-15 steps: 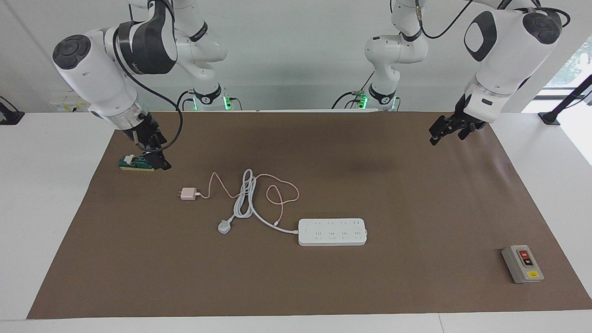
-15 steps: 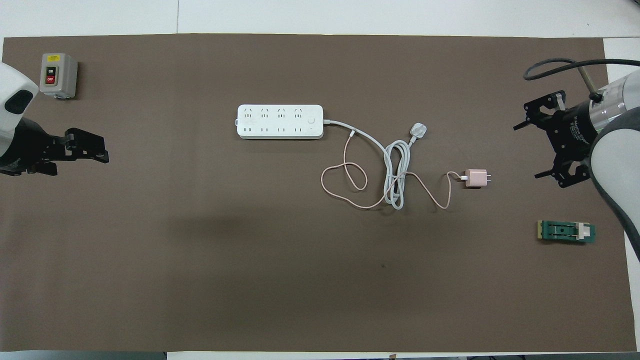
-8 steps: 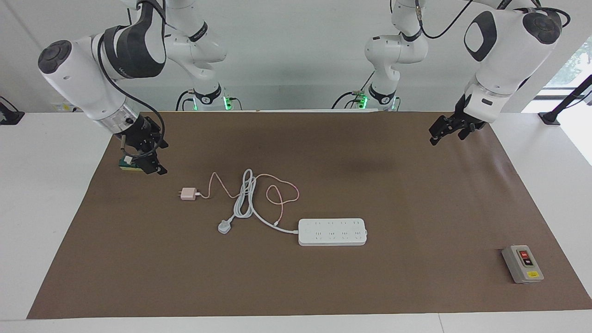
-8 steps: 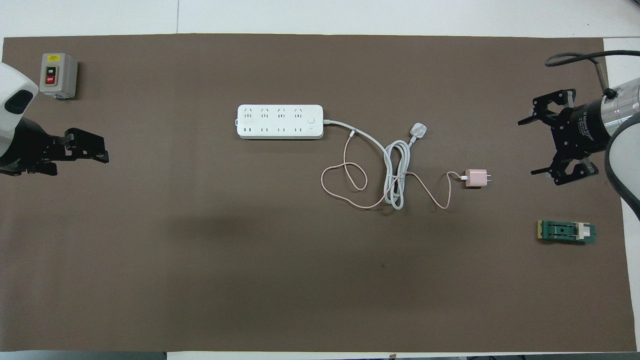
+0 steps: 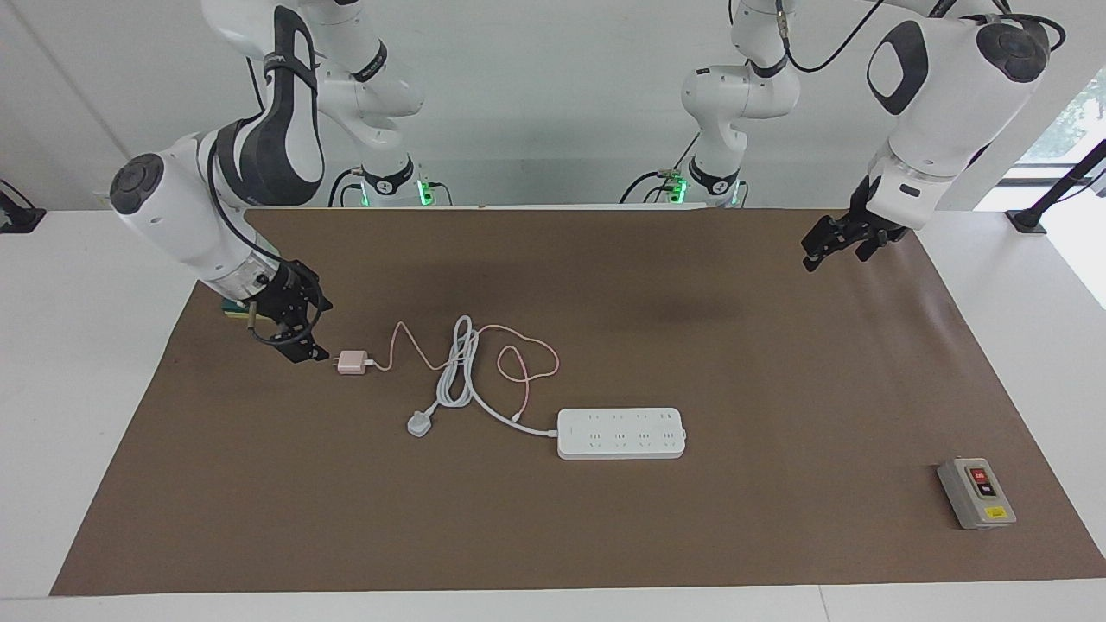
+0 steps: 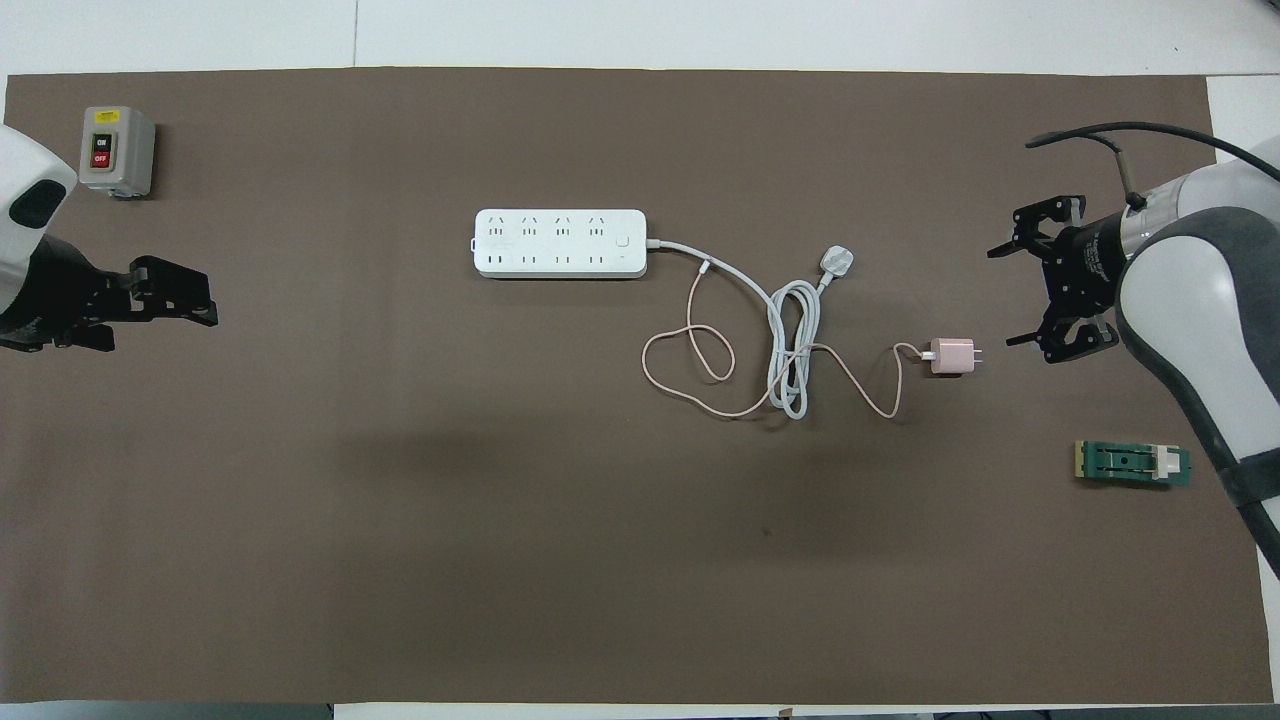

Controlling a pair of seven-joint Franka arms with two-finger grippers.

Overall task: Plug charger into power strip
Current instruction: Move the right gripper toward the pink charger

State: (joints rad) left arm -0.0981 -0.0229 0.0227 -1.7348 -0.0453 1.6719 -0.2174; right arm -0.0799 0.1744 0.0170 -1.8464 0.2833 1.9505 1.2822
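The right gripper (image 6: 1005,293) hangs well above the table with its fingers spread wide and nothing between them, just beside the prong end of the charger (image 6: 952,356), not touching it. The left gripper (image 6: 180,298) waits wide open and empty over the mat's left-arm end.

No containers show. A brown mat (image 6: 400,500) covers the white table.

In the overhead view the charger's prongs point to three o'clock; its pink cable (image 6: 690,352) loops toward nine. The power strip (image 6: 560,243) lies with its long axis nine-to-three, at the charger's ten o'clock.
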